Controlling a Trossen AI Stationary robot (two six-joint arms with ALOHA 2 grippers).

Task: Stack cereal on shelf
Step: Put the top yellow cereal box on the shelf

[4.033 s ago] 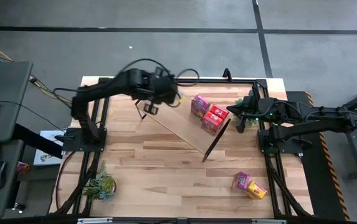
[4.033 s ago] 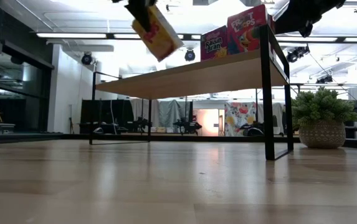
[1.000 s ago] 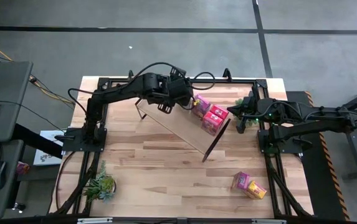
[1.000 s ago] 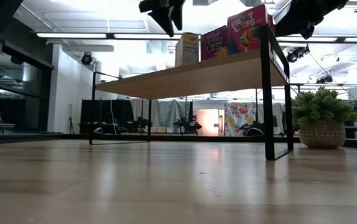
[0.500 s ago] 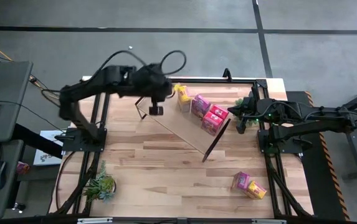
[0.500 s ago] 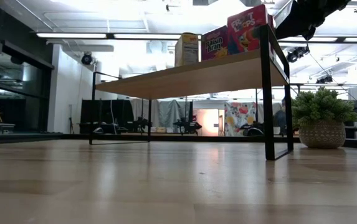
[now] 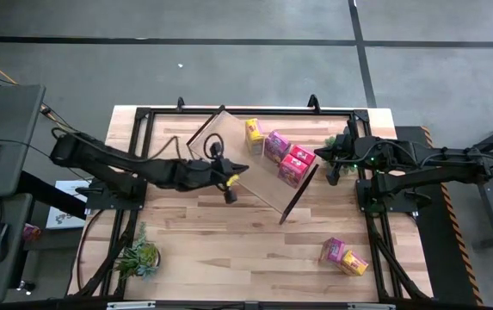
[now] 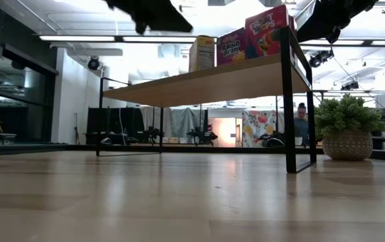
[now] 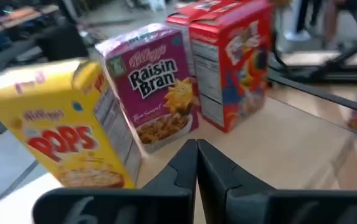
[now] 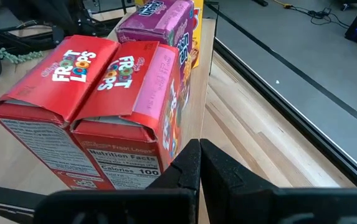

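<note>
The shelf (image 7: 250, 168) stands slantwise on the table, and in the low view (image 8: 205, 84) its board sits on black legs. On it stand in a row a yellow box (image 7: 253, 135), a pink-magenta box (image 7: 276, 145) and two red boxes (image 7: 295, 164). The left wrist view shows the yellow (image 9: 72, 130), the pink-magenta (image 9: 150, 87) and a red one (image 9: 231, 62). My left gripper (image 7: 231, 193) is shut and empty, by the shelf's near long edge. My right gripper (image 7: 330, 167) is shut and empty, beside the red boxes (image 10: 103, 118) at the shelf's right end.
A pink-magenta box (image 7: 331, 250) and a yellow box (image 7: 354, 262) lie on the table near its front right corner. One potted plant (image 7: 138, 255) stands at the front left, another (image 8: 343, 134) by the shelf's right end. A person (image 8: 302, 121) shows in the room behind.
My left gripper was at the yellow box on the shelf a second ago. It has let go, pulled back, then come toward the table's near edge, to the shelf's near side. The yellow box stays upright next to the pink-magenta one.
</note>
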